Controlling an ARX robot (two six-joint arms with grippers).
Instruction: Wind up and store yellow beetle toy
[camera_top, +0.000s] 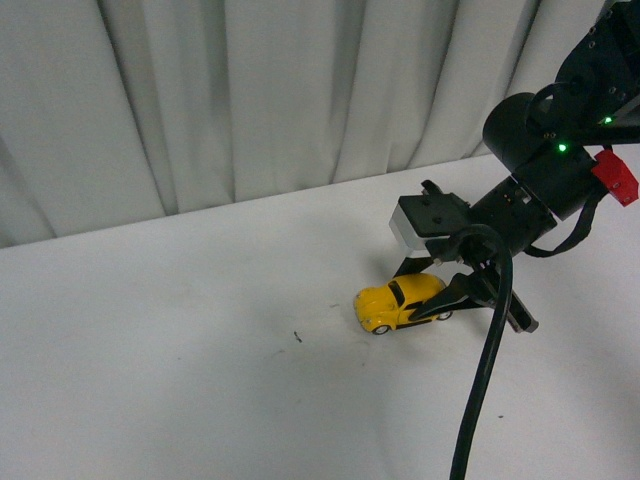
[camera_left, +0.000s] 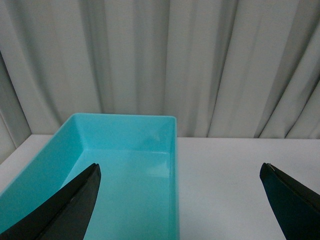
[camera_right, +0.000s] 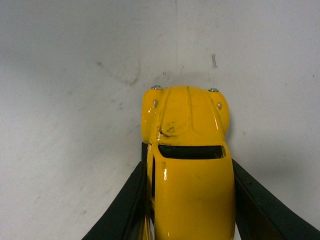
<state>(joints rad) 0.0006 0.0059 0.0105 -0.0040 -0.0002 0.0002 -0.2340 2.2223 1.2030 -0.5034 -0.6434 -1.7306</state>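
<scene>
On the left, the left gripper hangs with its two fingers wide apart and nothing between them, facing the one turquoise bin, which looks empty and sits on the white table in front of the grey curtain; the front view shows neither this arm nor the bin. Further right on the table there is a single small dark speck, and just right of it the one yellow beetle toy, wheels down on the table and nose pointing left and a little near. The right gripper is clamped on the toy from behind, one finger pressed on each flank behind the windscreen, as the right wrist view shows. If the toy winds by pulling back, the step would go best with a firm but light squeeze, the wheels pressed onto the table and the toy drawn straight back along its own length toward the right, without tilting or lifting, so the wheels roll and do not skid. The count: one toy, one bin, two grippers, only the right one in the front view
</scene>
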